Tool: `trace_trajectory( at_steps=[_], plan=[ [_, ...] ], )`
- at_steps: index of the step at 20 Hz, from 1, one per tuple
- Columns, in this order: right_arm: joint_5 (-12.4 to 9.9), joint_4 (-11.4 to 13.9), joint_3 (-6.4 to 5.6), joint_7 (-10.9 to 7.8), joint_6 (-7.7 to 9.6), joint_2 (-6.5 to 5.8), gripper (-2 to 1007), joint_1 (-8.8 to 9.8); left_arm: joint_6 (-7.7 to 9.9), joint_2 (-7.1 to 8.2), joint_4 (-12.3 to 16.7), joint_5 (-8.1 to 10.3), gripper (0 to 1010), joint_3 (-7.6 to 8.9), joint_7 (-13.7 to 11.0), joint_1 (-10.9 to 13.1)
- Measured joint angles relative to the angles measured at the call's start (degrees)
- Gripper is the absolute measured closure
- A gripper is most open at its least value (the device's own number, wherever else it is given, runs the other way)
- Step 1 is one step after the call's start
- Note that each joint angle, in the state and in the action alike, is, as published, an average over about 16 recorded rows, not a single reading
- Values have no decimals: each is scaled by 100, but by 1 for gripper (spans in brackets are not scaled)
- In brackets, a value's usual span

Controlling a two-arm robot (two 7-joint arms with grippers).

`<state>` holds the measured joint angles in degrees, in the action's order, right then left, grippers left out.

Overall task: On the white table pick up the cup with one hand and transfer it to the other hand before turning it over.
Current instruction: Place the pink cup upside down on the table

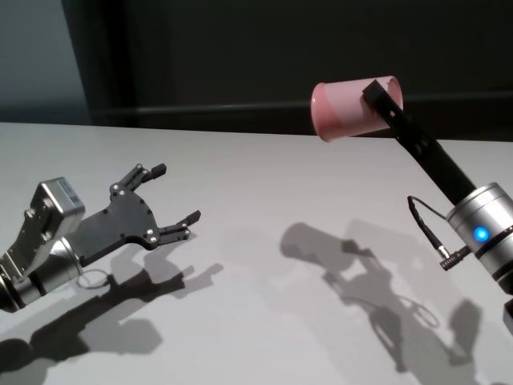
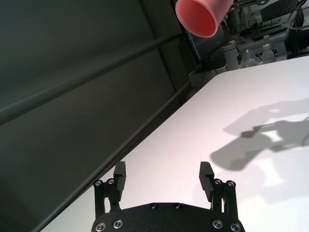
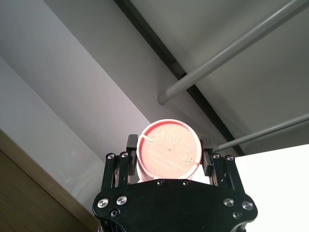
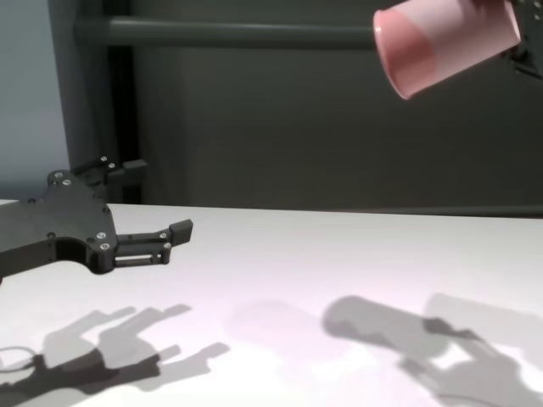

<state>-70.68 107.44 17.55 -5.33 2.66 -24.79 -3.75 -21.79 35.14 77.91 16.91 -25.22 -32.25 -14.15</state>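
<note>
Salmon-pink cup (image 1: pixel 346 109) — plain; matte white table (image 1: pixel 264 192); black hands.

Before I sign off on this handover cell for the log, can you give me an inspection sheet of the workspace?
Surface: white table, bare apart from shadows.
Job's things: pink cup held high in the air on its side, its mouth turned toward the left arm.
Clutter: nothing seen on the table.
Grippers: right gripper raised, jaws clamped on the cup's sides; left gripper low over the table's left part, jaws wide open, holding nothing, apart from the cup.
Cables: black cable looped at the right wrist, clear of the table.
Surroundings: dark wall panels behind; equipment past the far table edge in the left wrist view.
</note>
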Motion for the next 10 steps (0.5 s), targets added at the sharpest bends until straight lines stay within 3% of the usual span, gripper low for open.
trace_trajectory(
  at_steps=[10],
  plan=[
    [178, 14, 235, 245, 293, -374, 268, -293, 0, 0, 0, 0, 9, 0, 0, 0]
  ],
)
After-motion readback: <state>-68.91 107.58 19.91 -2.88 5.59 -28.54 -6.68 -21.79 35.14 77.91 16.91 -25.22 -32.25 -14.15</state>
